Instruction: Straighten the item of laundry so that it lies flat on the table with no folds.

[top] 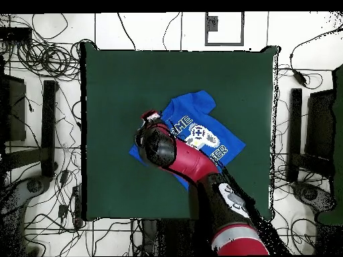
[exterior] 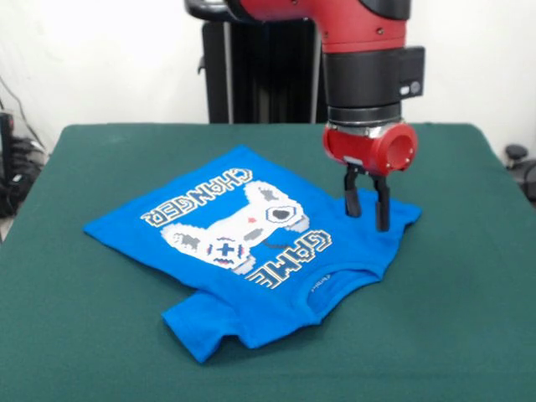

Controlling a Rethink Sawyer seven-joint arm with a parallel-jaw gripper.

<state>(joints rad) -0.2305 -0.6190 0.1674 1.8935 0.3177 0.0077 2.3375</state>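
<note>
The bright blue T-shirt (exterior: 251, 251) lies on the dark green table (exterior: 92, 343), print side up, with white "GAME CHANGER" lettering and a controller graphic. Its near sleeve (exterior: 197, 327) sticks out and is creased; the edge by the collar (exterior: 335, 280) looks folded. My gripper (exterior: 368, 221) hangs at a slight tilt over the shirt's right edge, its two black fingers (exterior: 353, 201) apart with their tips at the cloth. In the overhead view the arm covers part of the shirt (top: 201, 110) on the table (top: 114, 73), and the gripper (top: 151, 120) is at the shirt's left edge.
The black pedestal (exterior: 251, 75) stands behind the table's far edge. In the overhead view, cables (top: 40, 60) and dark stands (top: 48, 127) lie on the floor round the table. Bare green felt surrounds the shirt on all sides.
</note>
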